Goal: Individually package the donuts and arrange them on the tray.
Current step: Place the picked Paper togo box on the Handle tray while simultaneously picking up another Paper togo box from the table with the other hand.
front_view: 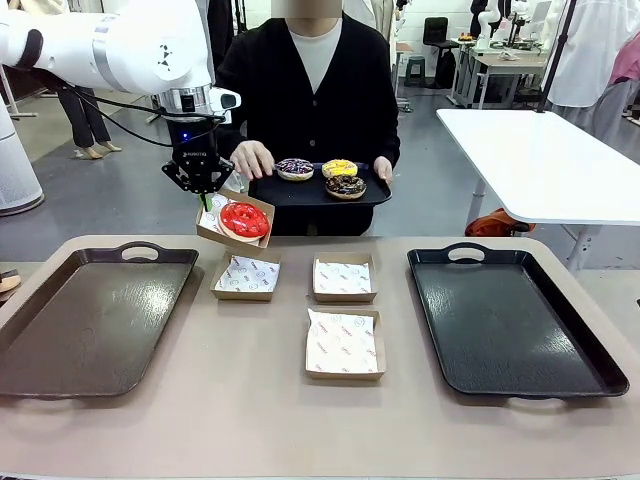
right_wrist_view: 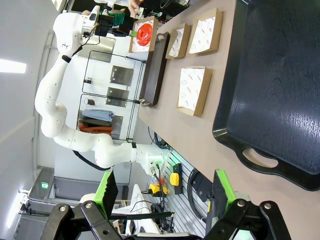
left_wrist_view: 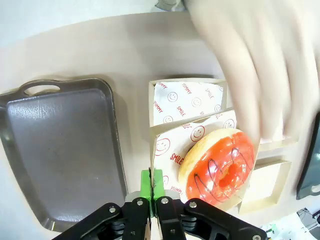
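Left wrist view: the red donut [left_wrist_view: 217, 167] is held aloft in its paper box [left_wrist_view: 170, 150], edge-clamped by the left gripper [left_wrist_view: 151, 182] beside the left tray [left_wrist_view: 60, 150], likely bound there; the right gripper [right_wrist_view: 165, 192] is splayed, empty.

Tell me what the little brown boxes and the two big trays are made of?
The small square brown boxes look like matte cardboard, lined with white printed paper. The big dark rectangular trays look like hard plastic, maybe coated wood: faint grain, soft sheen, moulded handles.
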